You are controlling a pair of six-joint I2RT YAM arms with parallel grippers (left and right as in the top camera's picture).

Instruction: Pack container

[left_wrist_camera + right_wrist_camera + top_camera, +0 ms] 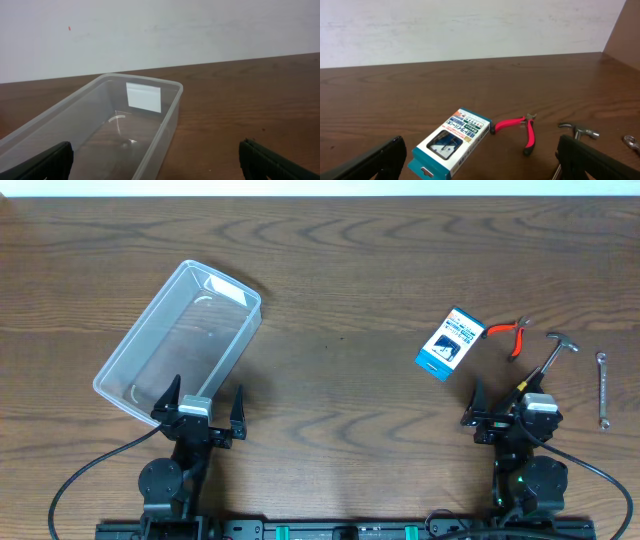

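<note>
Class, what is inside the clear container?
Nothing: the container holds no items. Only a white patch on its far wall and the table beneath show through; the left fingers cover its near corner.

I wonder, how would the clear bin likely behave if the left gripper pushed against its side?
The container looks empty and thin-walled, so probably light and apt to slide on the table. Its see-through walls may flex if squeezed.
</note>
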